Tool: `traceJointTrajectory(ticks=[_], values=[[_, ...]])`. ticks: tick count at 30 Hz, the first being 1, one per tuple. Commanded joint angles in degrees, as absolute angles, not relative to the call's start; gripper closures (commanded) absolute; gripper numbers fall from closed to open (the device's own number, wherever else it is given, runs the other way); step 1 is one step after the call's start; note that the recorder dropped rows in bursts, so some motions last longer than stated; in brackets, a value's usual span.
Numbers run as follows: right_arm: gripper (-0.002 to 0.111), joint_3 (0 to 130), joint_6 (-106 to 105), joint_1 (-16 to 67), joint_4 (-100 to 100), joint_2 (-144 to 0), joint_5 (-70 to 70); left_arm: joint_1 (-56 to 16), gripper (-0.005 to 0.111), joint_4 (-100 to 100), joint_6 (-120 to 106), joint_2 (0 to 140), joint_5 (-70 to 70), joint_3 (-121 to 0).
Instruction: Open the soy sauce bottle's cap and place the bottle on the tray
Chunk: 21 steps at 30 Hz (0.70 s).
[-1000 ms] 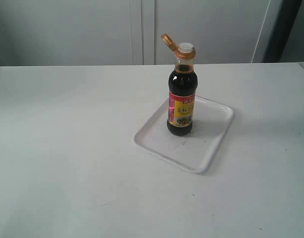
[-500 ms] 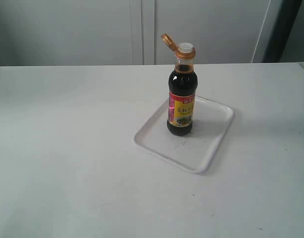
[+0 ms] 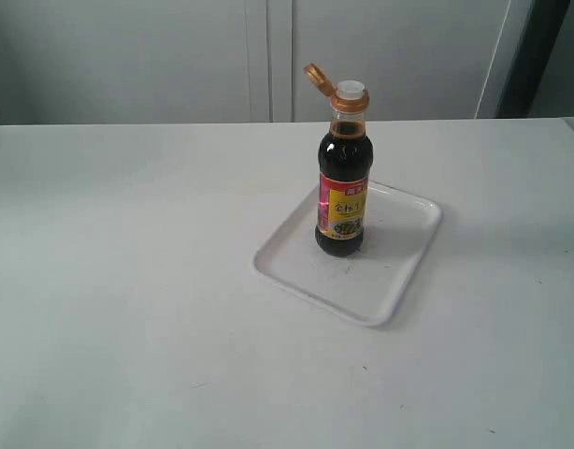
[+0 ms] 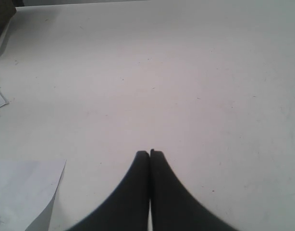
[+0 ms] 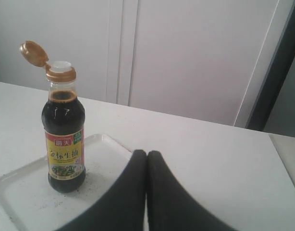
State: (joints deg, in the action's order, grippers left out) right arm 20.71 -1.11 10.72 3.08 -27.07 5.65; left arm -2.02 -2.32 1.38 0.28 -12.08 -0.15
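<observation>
1 bottle (image 3: 342, 196), cap (image 3: 317, 77) flipped open, is stood upright on the tray (image 3: 399, 281), faced by the nearer right pincer (image 5: 146, 153); right and left pincer (image 4: 150, 153) are pressed together, empty.

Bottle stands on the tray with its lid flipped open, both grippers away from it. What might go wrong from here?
1. The cap is open and the soy sauce bottle is tall, narrow and nearly full; any knock would likely spill dark liquid over the white tray and the table.
2. The shut right gripper points toward the tray; a forward move could nudge it or the bottle.
</observation>
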Motion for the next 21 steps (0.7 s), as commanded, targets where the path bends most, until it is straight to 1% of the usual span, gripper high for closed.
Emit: traceJointTrajectory(ticks=[1, 9, 21], values=[[0.108, 20.3, -1.3, 10.8, 3.0, -24.1, 9.2, -1.8, 0.107, -3.0, 1.5, 0.0, -12.0, 0.0], [0.108, 14.0, -1.3, 7.9, 1.0, -17.3, 9.0, -1.8, 0.107, -3.0, 1.5, 0.0, -12.0, 0.0], [0.108, 6.2, -1.1, 7.8, 0.9, -9.3, 9.0, -1.8, 0.107, -3.0, 1.5, 0.0, -12.0, 0.0]])
